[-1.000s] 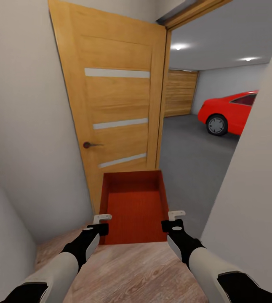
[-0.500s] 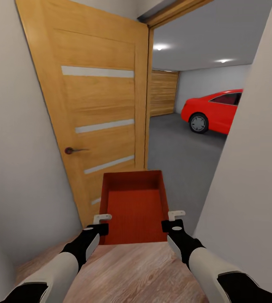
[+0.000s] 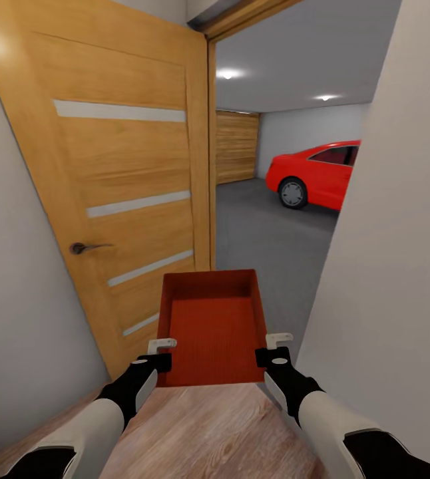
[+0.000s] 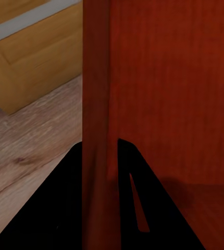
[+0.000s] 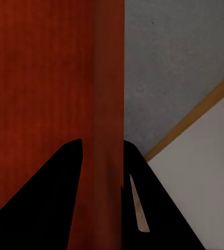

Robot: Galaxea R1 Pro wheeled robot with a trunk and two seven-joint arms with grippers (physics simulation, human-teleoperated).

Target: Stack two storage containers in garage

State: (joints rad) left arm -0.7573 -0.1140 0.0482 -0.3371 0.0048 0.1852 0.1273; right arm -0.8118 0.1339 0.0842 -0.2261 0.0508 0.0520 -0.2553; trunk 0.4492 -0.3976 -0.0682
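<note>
The robot is carrying one red-orange storage container [image 3: 212,326] out in front of it, above the light wood-plank floor [image 3: 215,432] at the doorway to the garage. The left claw [image 3: 162,354] is pinching the container's left wall near its close corner; in the left wrist view the wall [image 4: 96,130] is running between the two dark fingers [image 4: 54,208]. The right claw [image 3: 271,349] is pinching the right wall the same way, with that wall [image 5: 109,104] sitting between its fingers [image 5: 44,198]. The container's near edge is partly lying behind the claws, and its underside is hidden. An orange-wood door [image 3: 115,179] with a dark handle [image 3: 82,248] is standing open at the left, its top cut off. Beyond it the dark grey garage floor [image 3: 261,233] is showing, with a red car [image 3: 311,174] half hidden by the pale wall [image 3: 395,266] on the right.
</note>
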